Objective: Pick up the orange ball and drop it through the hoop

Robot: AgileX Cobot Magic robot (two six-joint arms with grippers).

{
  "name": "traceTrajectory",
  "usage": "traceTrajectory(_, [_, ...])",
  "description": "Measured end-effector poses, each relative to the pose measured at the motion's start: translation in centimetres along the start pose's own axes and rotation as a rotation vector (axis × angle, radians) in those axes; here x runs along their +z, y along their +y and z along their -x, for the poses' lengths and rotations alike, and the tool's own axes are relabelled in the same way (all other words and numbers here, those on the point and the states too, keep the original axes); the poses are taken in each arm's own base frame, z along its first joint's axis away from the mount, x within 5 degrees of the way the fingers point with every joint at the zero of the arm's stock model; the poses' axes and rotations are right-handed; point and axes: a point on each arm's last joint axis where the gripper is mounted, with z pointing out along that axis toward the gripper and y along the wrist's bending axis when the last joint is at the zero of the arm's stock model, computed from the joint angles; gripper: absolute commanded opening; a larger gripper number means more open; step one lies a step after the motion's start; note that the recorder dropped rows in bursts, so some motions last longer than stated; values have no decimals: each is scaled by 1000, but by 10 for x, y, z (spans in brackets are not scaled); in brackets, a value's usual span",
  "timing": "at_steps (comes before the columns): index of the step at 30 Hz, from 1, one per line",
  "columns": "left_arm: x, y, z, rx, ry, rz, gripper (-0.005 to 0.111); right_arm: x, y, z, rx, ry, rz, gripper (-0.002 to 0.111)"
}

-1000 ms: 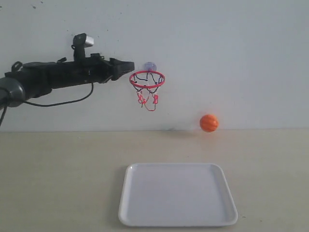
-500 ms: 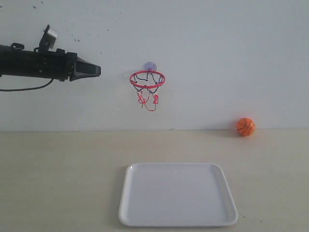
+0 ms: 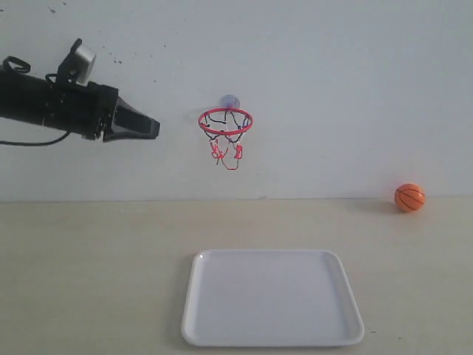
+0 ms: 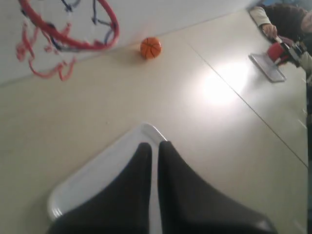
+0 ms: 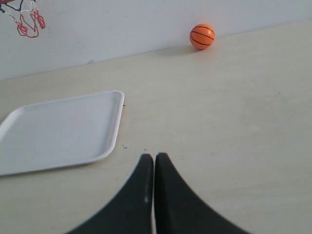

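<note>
The orange ball (image 3: 409, 197) is still rolling on the table near the wall at the far right, also seen in the left wrist view (image 4: 150, 48) and the right wrist view (image 5: 202, 36). The red hoop (image 3: 225, 122) with its string net hangs from a suction cup (image 3: 230, 101) on the wall. My left gripper (image 3: 154, 128) is shut and empty, held in the air left of the hoop at about rim height; its tips (image 4: 154, 145) show over the tray. The right gripper (image 5: 154, 156) is shut and empty, low over the table, and out of the exterior view.
A white tray (image 3: 272, 296) lies on the table in front of the hoop, with its corner (image 5: 115, 97) in the right wrist view. The pale wall runs behind everything. A person (image 4: 287, 24) with some items sits at the far side of the room.
The ball has bounced and rolled rightward along the wall to the far right. My left arm pulled back left away from the hoop, then dipped slightly.
</note>
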Motion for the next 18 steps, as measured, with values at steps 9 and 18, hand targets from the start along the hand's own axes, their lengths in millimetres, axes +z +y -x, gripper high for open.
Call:
traceTrajectory(9, [0,-46,-81,-94,3,-126,4,0,0,0,0,0,0,0])
traceTrajectory(18, [-21,-96,-156,-162,-165,-159,4,0,0,0,0,0,0,0])
